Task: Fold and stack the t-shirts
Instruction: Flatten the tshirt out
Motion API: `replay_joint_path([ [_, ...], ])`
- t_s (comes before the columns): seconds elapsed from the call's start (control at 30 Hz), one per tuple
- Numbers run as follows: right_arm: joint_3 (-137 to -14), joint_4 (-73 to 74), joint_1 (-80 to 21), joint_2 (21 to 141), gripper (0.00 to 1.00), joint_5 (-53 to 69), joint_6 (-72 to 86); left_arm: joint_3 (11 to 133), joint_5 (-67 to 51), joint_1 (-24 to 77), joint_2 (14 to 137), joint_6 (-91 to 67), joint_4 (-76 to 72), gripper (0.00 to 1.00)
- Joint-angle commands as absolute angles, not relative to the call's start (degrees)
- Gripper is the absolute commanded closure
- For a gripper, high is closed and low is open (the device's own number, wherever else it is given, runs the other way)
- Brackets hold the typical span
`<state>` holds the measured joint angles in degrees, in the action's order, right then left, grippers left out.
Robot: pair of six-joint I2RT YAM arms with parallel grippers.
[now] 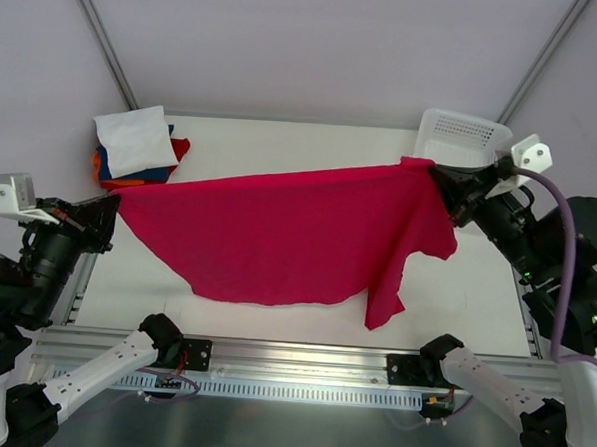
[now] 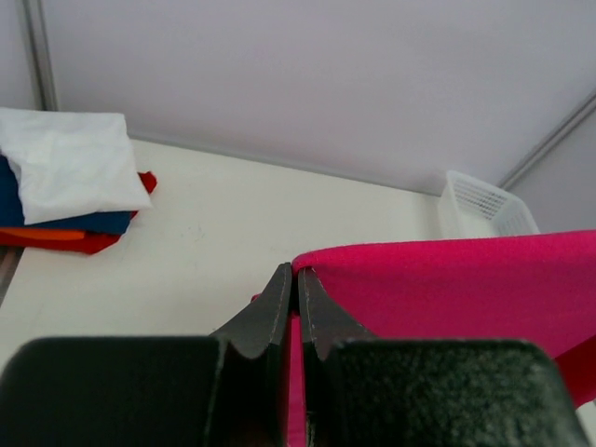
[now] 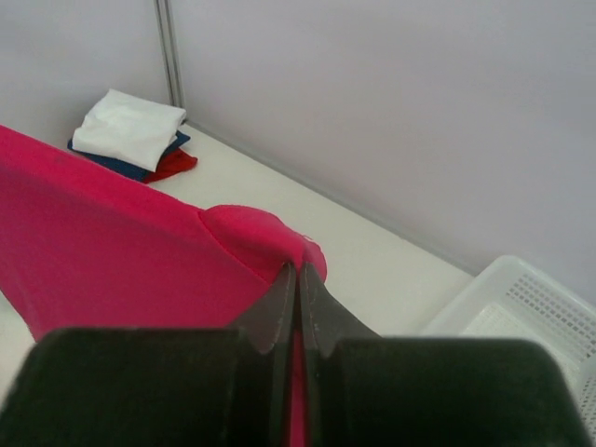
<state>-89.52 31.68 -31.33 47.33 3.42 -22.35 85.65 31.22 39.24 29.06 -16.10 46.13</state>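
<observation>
The large crimson-red t-shirt (image 1: 288, 233) hangs stretched between my two grippers above the table. My left gripper (image 1: 116, 207) is shut on its left corner; in the left wrist view (image 2: 298, 275) the cloth (image 2: 447, 289) runs off to the right. My right gripper (image 1: 436, 174) is shut on its right corner; in the right wrist view (image 3: 298, 272) the cloth (image 3: 112, 242) runs off to the left. The shirt's lower edge sags toward the table's front. A stack of folded shirts (image 1: 134, 147), white on top over blue, orange and red, lies at the far left corner.
A white plastic mesh basket (image 1: 458, 140) stands at the far right corner, just behind my right gripper. It also shows in the left wrist view (image 2: 484, 205) and the right wrist view (image 3: 521, 317). The aluminium rail (image 1: 291, 358) runs along the near edge.
</observation>
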Motion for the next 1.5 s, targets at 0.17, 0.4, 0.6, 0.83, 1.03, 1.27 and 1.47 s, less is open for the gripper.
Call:
replay_joint_path([
  [0.17, -82.62, 21.89, -30.85, 53.69, 1.0, -2.63, -24.96, 77.53, 41.3, 38.41, 35.77, -15.91, 40.53, 1.0],
  [0.4, -79.37, 17.5, -30.24, 61.51, 1.0, -6.67, -27.86, 72.16, 46.31, 38.41, 42.96, -14.06, 34.28, 1.0],
  [0.6, -79.37, 12.57, -28.3, 70.04, 1.0, -8.17, -28.3, 68.91, 50.53, 38.23, 49.39, -10.99, 26.64, 1.0],
  [0.83, -82.52, 9.41, -24.44, 80.22, 1.0, -8.35, -26.9, 67.41, 46.87, 32.36, 57.12, -7.92, 19.18, 1.0],
  [1.03, -87.7, 7.65, -20.66, 90.68, 1.0, -7.74, -26.28, 67.76, 42.19, 25.23, 64.59, -6.42, 13.2, 1.0],
  [1.27, -93.77, 5.19, -17.5, 101.85, 1.0, -6.33, -25.84, 69.34, 38.77, 20.04, 75.49, -4.84, 6.77, 1.0],
  [1.47, -99.75, 2.9, -16.7, 111.6, 1.0, -5.28, -25.84, 72.68, 37.88, 17.41, 85.85, -4.31, 2.64, 1.0],
])
